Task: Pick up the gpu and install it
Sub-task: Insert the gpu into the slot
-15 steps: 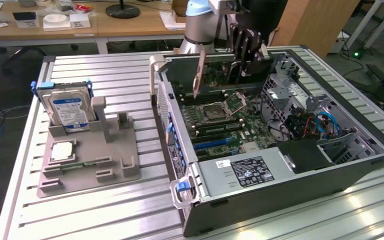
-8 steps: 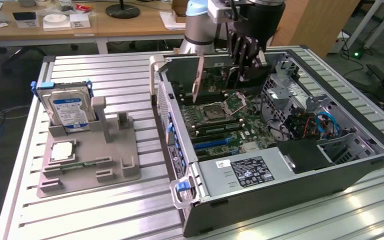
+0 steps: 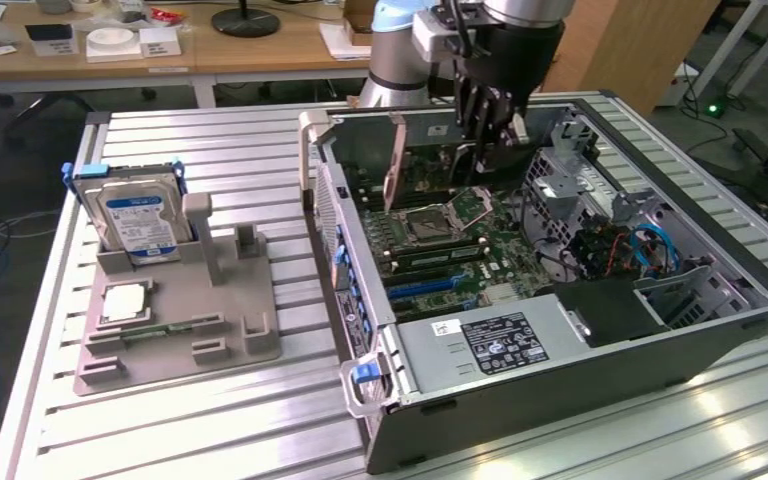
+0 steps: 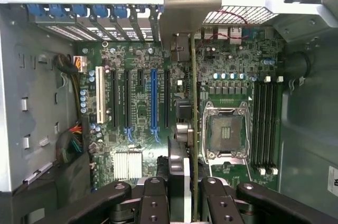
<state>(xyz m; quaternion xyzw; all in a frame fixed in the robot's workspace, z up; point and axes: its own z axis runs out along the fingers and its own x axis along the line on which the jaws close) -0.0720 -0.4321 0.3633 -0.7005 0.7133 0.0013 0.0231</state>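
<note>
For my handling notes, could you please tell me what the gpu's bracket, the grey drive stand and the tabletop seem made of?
Bracket on the gpu: pale bare metal, probably steel; dull even sheen.
Grey stand: matte plastic, possibly printed; no glints.
Tabletop: ribbed silvery metal, likely aluminium; bright reflected streaks.

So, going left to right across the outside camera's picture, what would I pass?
hard drive → gpu, held upright over the open computer → hand gripping it → blue cables
</note>
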